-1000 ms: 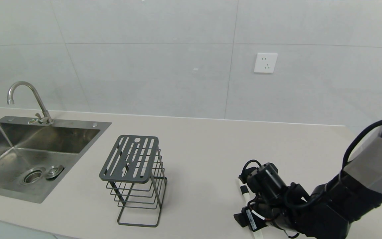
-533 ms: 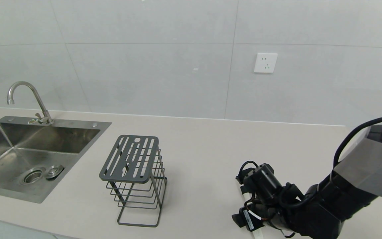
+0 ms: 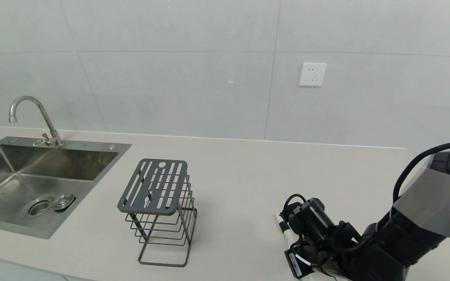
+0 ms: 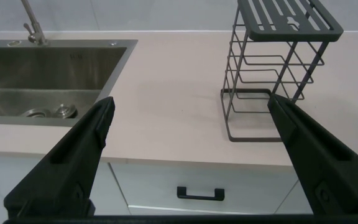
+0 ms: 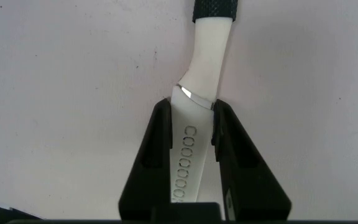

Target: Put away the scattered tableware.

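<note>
A knife lies flat on the beige counter, with a white handle (image 5: 209, 56) that has a black band near its end and a pale blade (image 5: 188, 162) marked by a row of small ovals. My right gripper (image 5: 190, 109) is shut on the blade just below the handle, one dark finger (image 5: 159, 134) on each side. In the head view the knife's handle (image 3: 284, 227) pokes out beyond the right gripper (image 3: 302, 260), low at the counter's front right. A dark wire rack (image 3: 156, 203) with a slotted top stands upright mid-counter. My left gripper (image 4: 191, 102) hangs open and holds nothing, in front of the counter edge.
A steel sink (image 3: 2, 218) with a curved faucet (image 3: 33, 117) is set into the counter at the left. The rack (image 4: 278, 68) stands between sink and knife. A wall socket (image 3: 313, 73) sits on the tiled wall. A drawer handle (image 4: 201, 193) shows below the counter front.
The right arm has shifted slightly, first left and then lower toward the counter's front edge, staying over the knife. The rack and sink are where they were.
</note>
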